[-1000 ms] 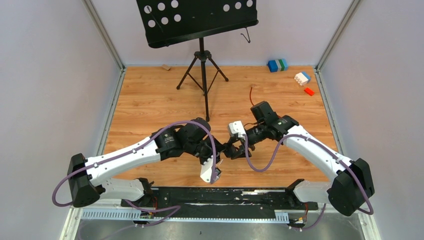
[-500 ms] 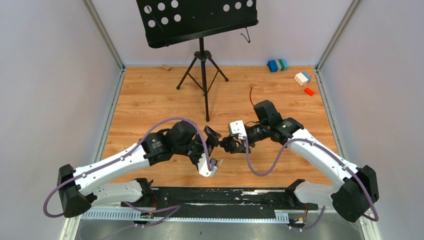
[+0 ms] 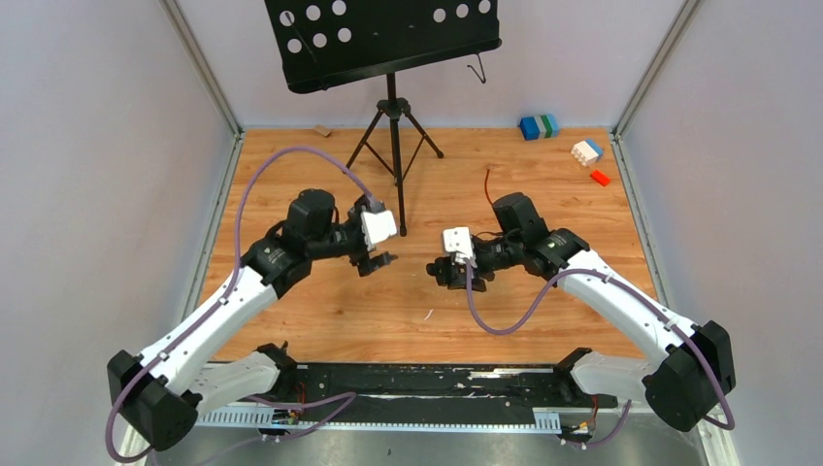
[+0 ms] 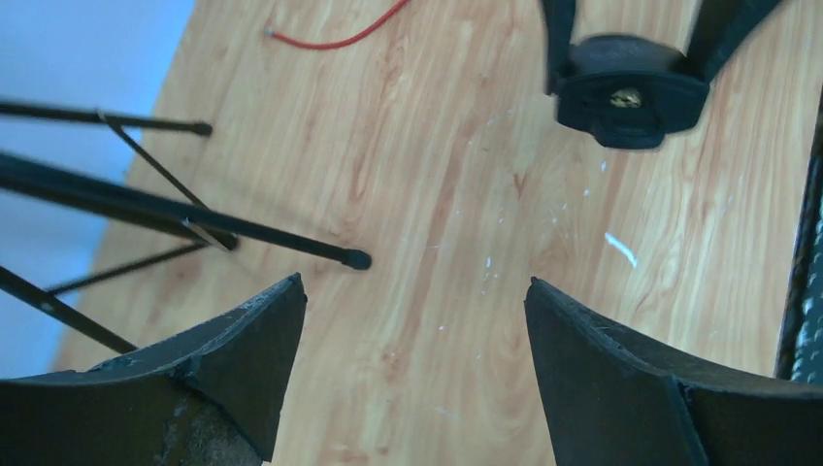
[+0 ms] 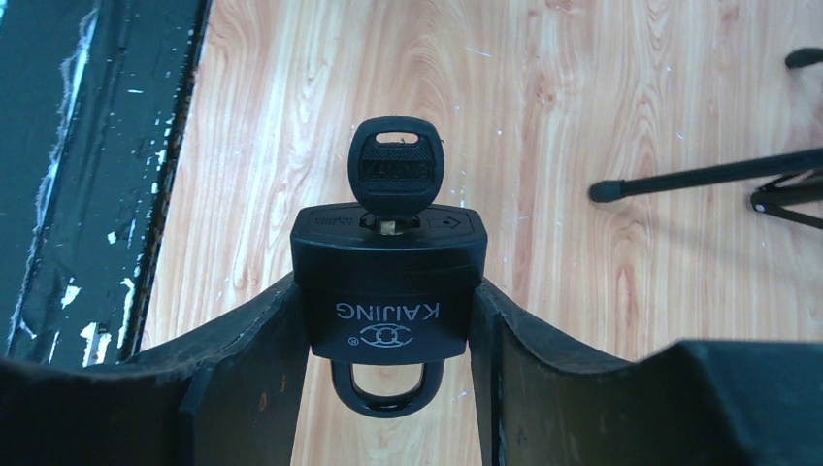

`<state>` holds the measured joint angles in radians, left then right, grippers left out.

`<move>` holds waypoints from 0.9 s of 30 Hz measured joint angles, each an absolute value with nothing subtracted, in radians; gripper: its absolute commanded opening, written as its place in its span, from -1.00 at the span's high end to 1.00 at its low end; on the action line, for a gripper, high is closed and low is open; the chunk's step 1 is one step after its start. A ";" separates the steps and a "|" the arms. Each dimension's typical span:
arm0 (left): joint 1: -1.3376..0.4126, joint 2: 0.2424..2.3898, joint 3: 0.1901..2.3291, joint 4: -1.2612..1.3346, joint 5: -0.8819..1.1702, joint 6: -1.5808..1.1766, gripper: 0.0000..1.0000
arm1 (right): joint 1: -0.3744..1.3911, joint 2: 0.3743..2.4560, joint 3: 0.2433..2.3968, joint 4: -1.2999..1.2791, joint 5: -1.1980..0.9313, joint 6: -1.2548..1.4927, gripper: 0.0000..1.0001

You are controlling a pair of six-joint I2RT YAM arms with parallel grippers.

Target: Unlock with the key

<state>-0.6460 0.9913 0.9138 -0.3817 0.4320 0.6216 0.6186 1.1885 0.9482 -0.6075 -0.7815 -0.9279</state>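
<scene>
My right gripper (image 5: 386, 291) is shut on the sides of a black padlock (image 5: 386, 272) and holds it above the wooden table. A black key (image 5: 395, 170) stands in the padlock's keyhole, pointing away from the wrist. The shackle (image 5: 388, 393) hangs between the fingers with both legs in the body. From above, the padlock (image 3: 444, 277) shows left of the right wrist. My left gripper (image 3: 374, 262) hovers apart from it to the left, open and empty. In the left wrist view the left gripper (image 4: 412, 283) faces bare wood, with the padlock (image 4: 631, 92) ahead at the upper right.
A music stand (image 3: 393, 146) rises behind the grippers, its tripod leg (image 4: 194, 228) close to the left gripper. A red wire (image 3: 488, 184) lies behind the right arm. Toy blocks (image 3: 539, 126) sit at the back right. A black rail (image 3: 427, 379) runs along the near edge.
The left gripper has opened, come off the key and swung away to the left and back. The right gripper still holds the padlock and has barely moved.
</scene>
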 measured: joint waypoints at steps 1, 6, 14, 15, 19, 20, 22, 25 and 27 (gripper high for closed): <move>-0.609 1.014 0.929 -0.378 0.460 0.542 -0.73 | 0.619 1.188 0.949 -0.597 -0.767 -0.911 1.00; -0.487 1.150 1.050 -0.383 0.566 0.248 -0.66 | 0.619 1.176 0.949 -0.552 -0.687 -0.854 1.00; -0.477 1.306 1.101 -0.277 0.777 -0.218 -0.40 | 0.619 1.168 0.949 -0.509 -0.623 -0.813 1.00; -0.477 1.325 1.101 -0.261 0.789 -0.265 -0.38 | 0.619 1.169 0.949 -0.509 -0.619 -0.812 1.00; -0.477 1.376 1.101 -0.213 0.823 -0.406 -0.32 | 0.619 1.174 0.949 -0.510 -0.608 -0.809 1.00; -0.477 1.386 1.100 -0.200 0.830 -0.435 -0.31 | 0.619 1.175 0.949 -0.510 -0.605 -0.809 1.00; -0.482 1.403 1.100 -0.175 0.838 -0.483 -0.27 | 0.619 1.177 0.949 -0.510 -0.600 -0.809 1.00; -0.502 1.422 1.100 -0.151 0.841 -0.529 -0.21 | 0.619 1.183 0.949 -0.510 -0.592 -0.809 1.00; -0.527 1.430 1.100 -0.140 0.841 -0.548 -0.16 | 0.619 1.192 0.949 -0.510 -0.590 -0.809 1.00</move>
<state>-0.5270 1.4303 1.1004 -0.1398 0.8406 -0.5480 0.6186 1.1915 0.9485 -0.5098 -0.5900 -0.8085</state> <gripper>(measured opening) 0.617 0.546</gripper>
